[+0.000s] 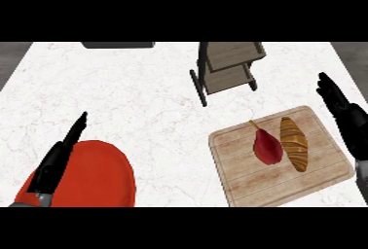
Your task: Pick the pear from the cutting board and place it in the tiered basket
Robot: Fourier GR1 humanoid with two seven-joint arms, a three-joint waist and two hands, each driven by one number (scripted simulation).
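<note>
A: Head view first. Where is the pear (268, 147)?

B: Lying on the cutting board (248, 182) at about 4 o'clock on the white tabletop (129, 97), touching a croissant (294, 143) on its right side.

A: And the tiered basket (226, 68)?

B: Up at 1 o'clock, well apart from the board.

A: The 2 hands?

B: The right hand (343, 114) sits at 3 o'clock beside the board, fingers straight, holding nothing. The left hand (61, 155) rests at 8 o'clock, fingers straight too, above a red plate (101, 180).
</note>
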